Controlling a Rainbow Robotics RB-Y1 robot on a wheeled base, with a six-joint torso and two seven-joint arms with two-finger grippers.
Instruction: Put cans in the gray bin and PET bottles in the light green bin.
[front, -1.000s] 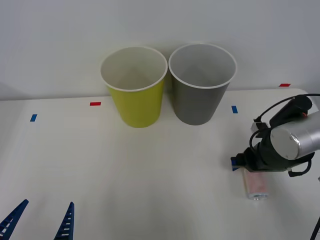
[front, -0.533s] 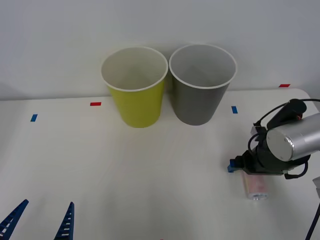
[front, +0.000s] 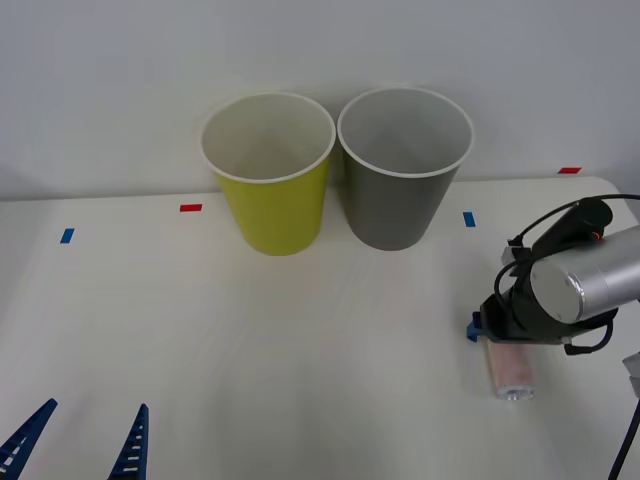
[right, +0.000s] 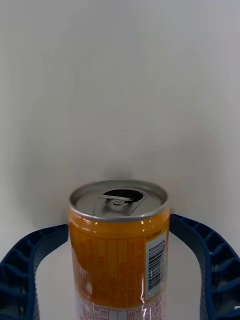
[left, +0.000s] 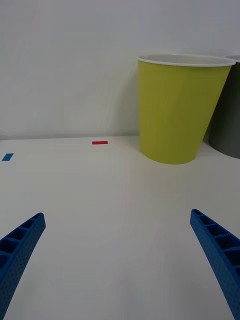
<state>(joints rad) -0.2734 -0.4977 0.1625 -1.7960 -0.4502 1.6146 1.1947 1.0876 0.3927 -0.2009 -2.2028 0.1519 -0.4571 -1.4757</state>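
Can (right: 119, 245) is straddled by the closing right gripper (right: 120, 272); clenching, then carriage to gray bin (front: 404, 165), is required.

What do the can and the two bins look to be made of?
The can: metal, judging by its silvery brushed top with an opened pull-tab, under a glossy printed orange wrap. It lies between the right pincer's closing blue fingers. The light green bin and gray bin: probably matte plastic with smooth walls and white rims, though paper cannot be excluded.
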